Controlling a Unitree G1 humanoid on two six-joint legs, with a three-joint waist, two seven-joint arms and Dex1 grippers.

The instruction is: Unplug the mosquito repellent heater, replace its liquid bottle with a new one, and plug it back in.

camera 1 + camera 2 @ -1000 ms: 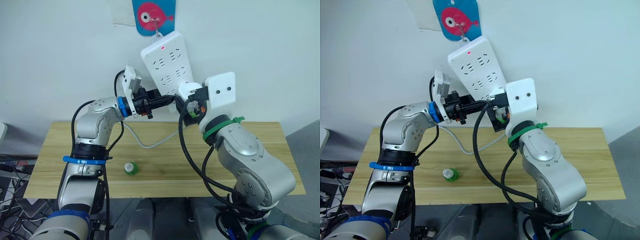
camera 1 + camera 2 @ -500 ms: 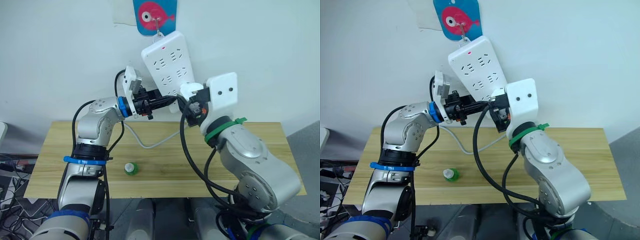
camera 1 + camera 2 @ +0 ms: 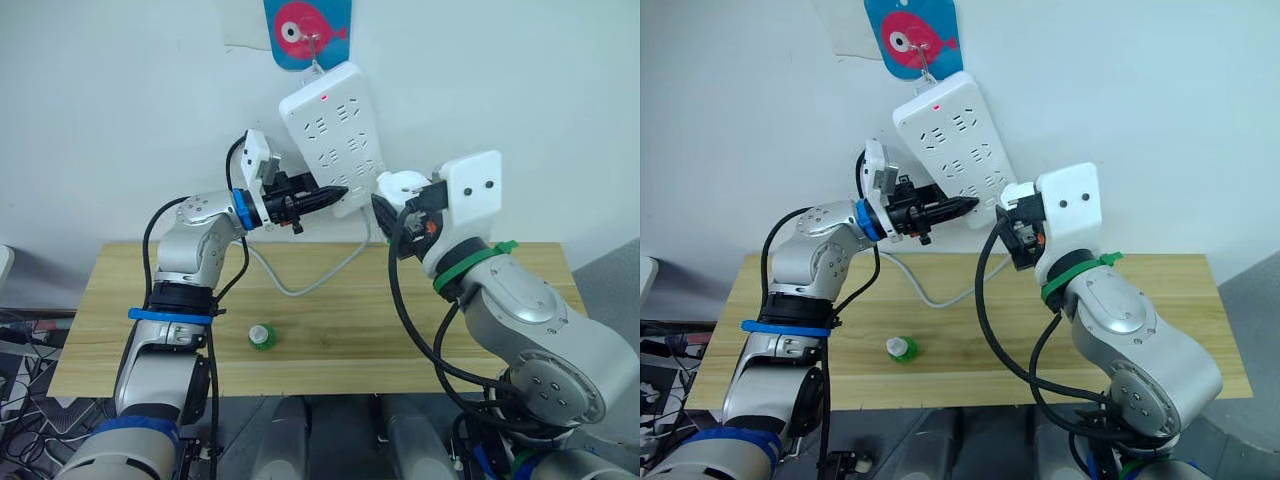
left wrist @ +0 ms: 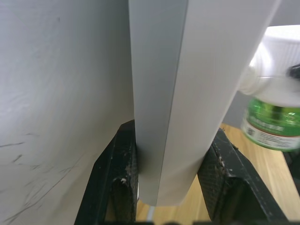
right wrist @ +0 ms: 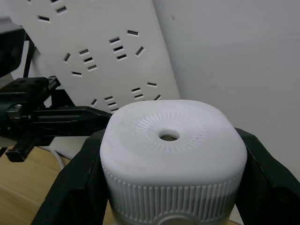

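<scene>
My left hand point(image 4: 164, 183) pinches the lower edge of the white power strip point(image 3: 334, 134), which hangs tilted from a hook on the wall under a blue card with a pink fish point(image 3: 308, 32), its grey cable point(image 3: 300, 285) drooping down to the wooden bench point(image 3: 520, 330). My right hand point(image 5: 171, 178) is clamped on the mosquito repellent heater point(image 5: 172, 140), one black finger point(image 5: 77, 178) on each side, holding it in the air just beside the strip's lower right corner and apart from it, with the green-labelled liquid bottle point(image 4: 272, 122) still fitted under it. A small green bottle point(image 3: 262, 337) with a white cap stands on the bench below my left arm.
</scene>
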